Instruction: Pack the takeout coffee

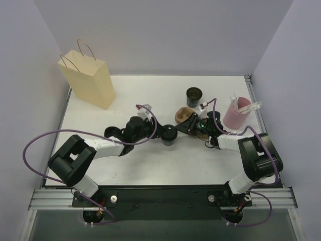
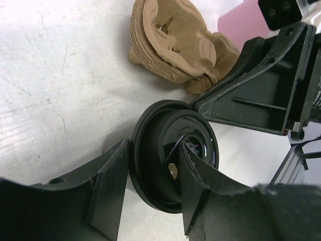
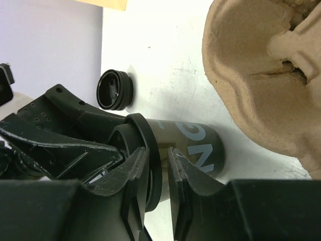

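Lid (image 2: 160, 145) uppermost, the coffee cup (image 3: 195, 145) is standing upright near the middle of the counter (image 1: 150, 90), its long axis running straight up from the surface. My right fingers (image 3: 135, 196) are pinching the lid's rim, drawn in to a narrow gap around it. My left fingers (image 2: 108, 196) are reaching in from the opposite side, one touching the rim and the other crossing over the lid's top; I cannot tell whether they are gripping. A pulp carrier (image 2: 170, 40) is lying just beside the cup, on its far side. Farther back a second dark cup (image 1: 194, 96) is standing with its mouth open, its inside too dark to read. A pink tumbler (image 1: 233, 116) at the right is holding pale sticks (image 1: 249, 106). A paper bag (image 1: 90, 83) is standing upright at the back left, its inside hidden. A spare lid (image 3: 115, 90) is lying flat on the counter near my left arm.
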Controlling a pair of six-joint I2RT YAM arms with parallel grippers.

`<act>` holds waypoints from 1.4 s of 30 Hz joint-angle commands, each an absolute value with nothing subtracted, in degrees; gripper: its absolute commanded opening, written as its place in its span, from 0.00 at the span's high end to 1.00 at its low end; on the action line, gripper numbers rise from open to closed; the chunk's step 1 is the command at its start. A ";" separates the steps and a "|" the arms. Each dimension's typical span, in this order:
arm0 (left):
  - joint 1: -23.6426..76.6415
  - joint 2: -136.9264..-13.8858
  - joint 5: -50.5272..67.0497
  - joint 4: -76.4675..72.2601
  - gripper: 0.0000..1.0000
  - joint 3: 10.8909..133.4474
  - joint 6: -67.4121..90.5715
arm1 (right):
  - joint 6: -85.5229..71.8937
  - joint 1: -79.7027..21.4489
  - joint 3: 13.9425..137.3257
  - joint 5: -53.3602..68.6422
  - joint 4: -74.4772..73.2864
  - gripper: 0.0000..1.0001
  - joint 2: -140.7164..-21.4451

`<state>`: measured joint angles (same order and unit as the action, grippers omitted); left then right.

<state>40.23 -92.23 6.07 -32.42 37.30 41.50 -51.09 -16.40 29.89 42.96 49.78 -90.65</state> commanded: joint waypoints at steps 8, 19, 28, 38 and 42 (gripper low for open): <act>40.69 -90.98 5.01 6.67 0.47 40.41 34.19 | -38.51 -14.59 45.17 46.76 12.94 0.60 -83.41; 38.85 -82.71 6.24 11.77 0.33 50.52 33.66 | -29.89 -14.15 49.13 41.22 -2.09 0.46 -74.72; 37.79 -81.48 6.07 17.84 0.24 59.94 30.94 | -25.49 -14.85 49.22 36.66 -8.08 0.39 -70.05; 37.62 -70.25 2.21 20.56 0.20 54.85 29.53 | -20.22 -25.56 53.78 17.24 -13.97 0.29 -69.87; 37.62 -62.33 -2.52 22.85 0.03 49.49 28.83 | -19.60 -29.34 56.15 12.75 -14.06 0.13 -71.62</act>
<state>38.02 -69.87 3.29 19.75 52.99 30.41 -21.78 -26.24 51.92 21.58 -12.23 -70.89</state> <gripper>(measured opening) 0.953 0.824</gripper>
